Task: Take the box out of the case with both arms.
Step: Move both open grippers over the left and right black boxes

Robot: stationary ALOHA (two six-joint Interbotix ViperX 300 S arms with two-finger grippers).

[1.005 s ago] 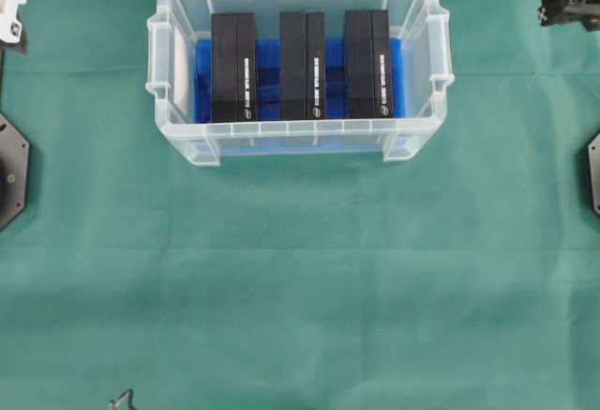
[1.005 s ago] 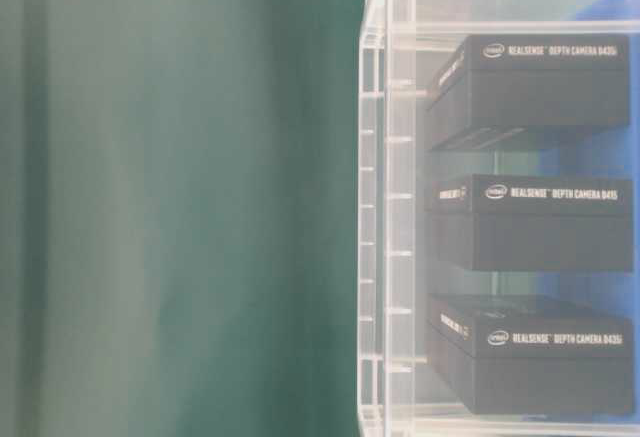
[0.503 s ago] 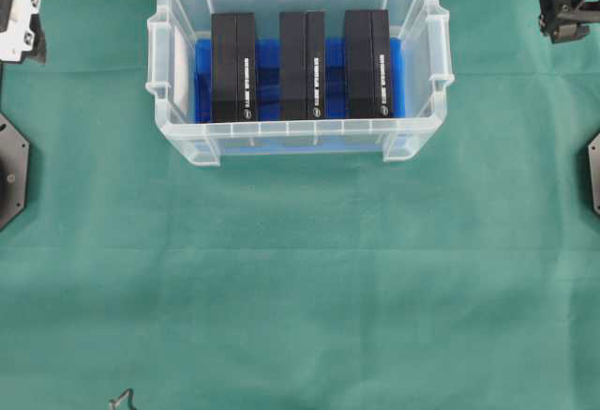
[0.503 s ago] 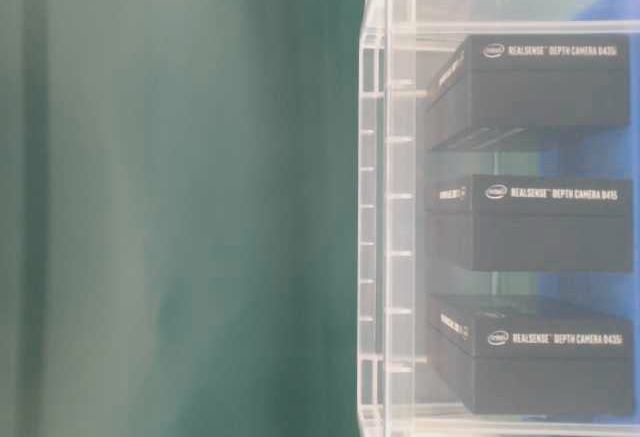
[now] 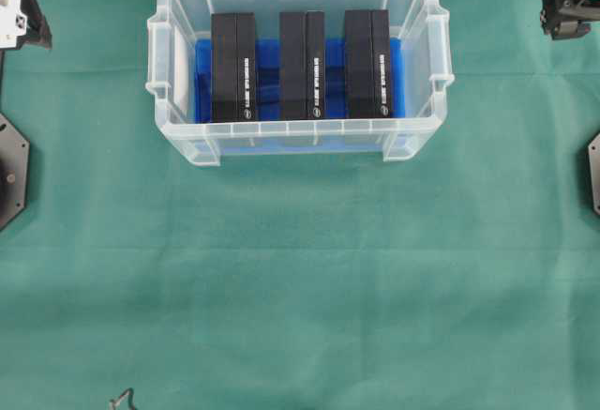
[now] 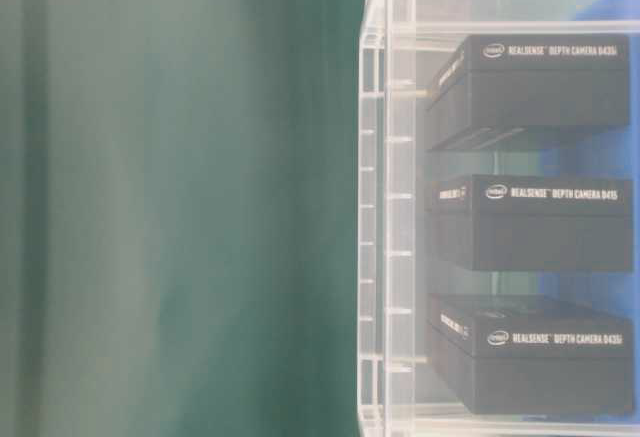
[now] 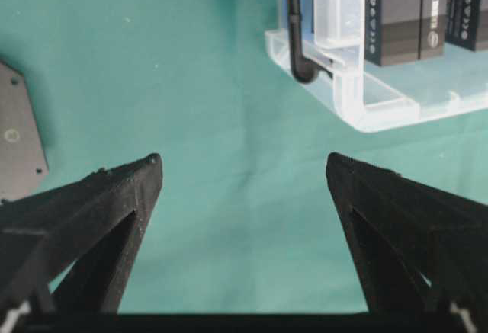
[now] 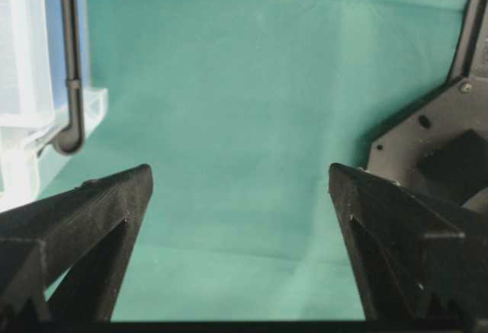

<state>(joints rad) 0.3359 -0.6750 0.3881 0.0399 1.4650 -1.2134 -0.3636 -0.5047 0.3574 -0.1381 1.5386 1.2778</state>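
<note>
- Both black pincers were seen at the top corners of the overhead view, the left gripper well left of the large clear plastic case with its ribbed rim, the right gripper well right of it; nothing was held by either.
- Three black rectangular cardboard boxes were shown standing side by side on the blue sheet inside the case, the middle box between its neighbours, all resting on the green cloth-covered table.
- At table level, the three boxes were seen through the clear wall with white lettering legible; no gripper was in that view.
- From the left wrist, the jaws were shown spread wide over bare cloth, with the case corner ahead and to the right, apart from them.
- From the right wrist, the jaws were likewise spread wide, the case edge lying off to the left, untouched.
- The approach was judged to be in hand; which box was meant could not be told. It would be done well if both arms were brought over the rim together, lowered at opposite ends of one box, and its neighbours left undisturbed.
</note>
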